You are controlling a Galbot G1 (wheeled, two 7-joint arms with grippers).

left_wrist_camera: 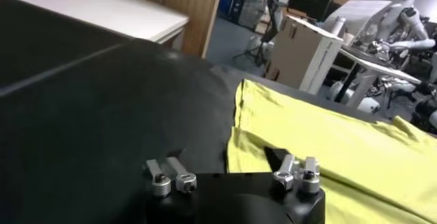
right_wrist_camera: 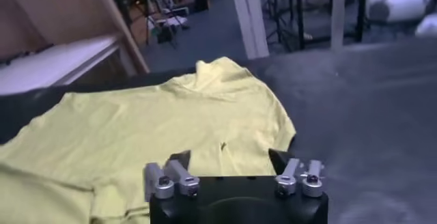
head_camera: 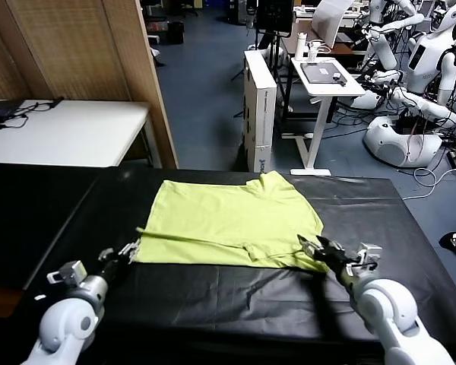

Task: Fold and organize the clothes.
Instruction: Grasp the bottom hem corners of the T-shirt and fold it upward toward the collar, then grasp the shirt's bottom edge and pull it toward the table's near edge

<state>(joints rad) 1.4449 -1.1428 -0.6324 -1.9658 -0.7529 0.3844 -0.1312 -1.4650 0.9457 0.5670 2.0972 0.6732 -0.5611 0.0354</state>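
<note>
The T-shirt [head_camera: 232, 220] lies flat on the black worktop [head_camera: 365, 198], directly ahead of both grippers and between them. It is a light, limp thing of soft cloth, likely to sag and drag wherever it is not held, and to crease along any line it is lifted by. A raised fold line runs across it just inside the near hem, so the near part seems already doubled over.

The left gripper [head_camera: 125, 253] sits low over the worktop just outside the shirt's near left corner, its fingers spread wide with nothing between them; in the left wrist view the yellow edge [left_wrist_camera: 235, 143] lies just ahead and to one side. The right gripper [head_camera: 321, 249] hovers at the near right corner, over the very edge of the cloth, also spread and pinching nothing.

The best holds look to be the two near corners or the ends of that fold line, taken thinly so only the wanted layers come up.

The worktop around the shirt carries nothing that would block a fold. A white table [head_camera: 76, 129], a cardboard box [head_camera: 260, 106] and other robots [head_camera: 410, 91] stand well beyond the far edge, out of reach.
</note>
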